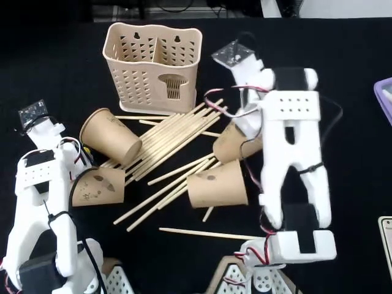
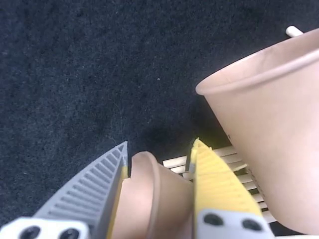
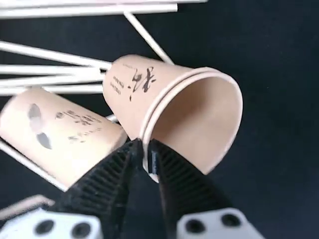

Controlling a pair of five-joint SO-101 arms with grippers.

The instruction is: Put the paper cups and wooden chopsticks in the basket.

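A beige slotted basket [image 1: 153, 67] stands upright at the back of the black table. Several wooden chopsticks [image 1: 171, 138] lie fanned out in front of it. Paper cups lie on their sides among them. My left gripper [image 1: 78, 177] [image 2: 159, 149] is part open around one paper cup [image 1: 99, 187] [image 2: 154, 194], its grey and yellow fingers on either side of the body. Another cup [image 1: 110, 135] [image 2: 269, 124] lies just beyond. My right gripper [image 1: 246, 139] [image 3: 144, 149] is shut on the rim of a cup [image 1: 231, 146] [image 3: 192, 114]. A further cup [image 1: 217, 184] [image 3: 60, 134] lies beside it.
A single chopstick [image 1: 208, 233] lies apart near the front, between the arm bases. A purple object [image 1: 383, 98] sits at the right edge of the table. Bare black cloth surrounds the basket on the left and back right.
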